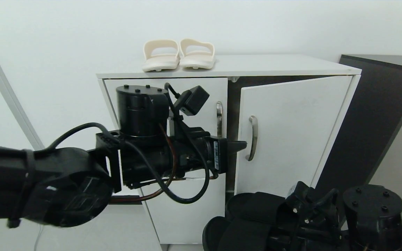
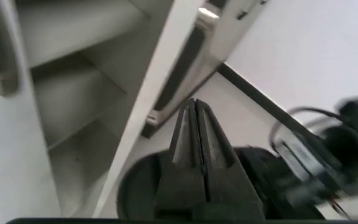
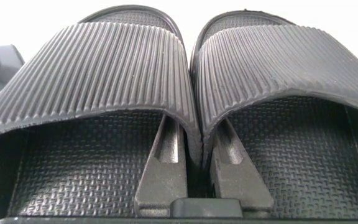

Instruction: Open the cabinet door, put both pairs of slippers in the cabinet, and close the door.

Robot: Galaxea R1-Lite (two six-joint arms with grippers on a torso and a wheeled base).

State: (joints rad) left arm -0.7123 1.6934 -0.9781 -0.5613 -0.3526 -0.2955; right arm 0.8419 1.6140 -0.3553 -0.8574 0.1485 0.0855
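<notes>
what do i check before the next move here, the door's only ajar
1. right door open enough to pass slippers: not ok, only ajar.
2. left gripper at the gap by the door's edge, shut: ok.
3. right gripper clamped on black slippers: ok.
4. shelves behind the gap bare: ok as far as visible.
5. cream slippers stowed: not ok, on the cabinet top.
</notes>
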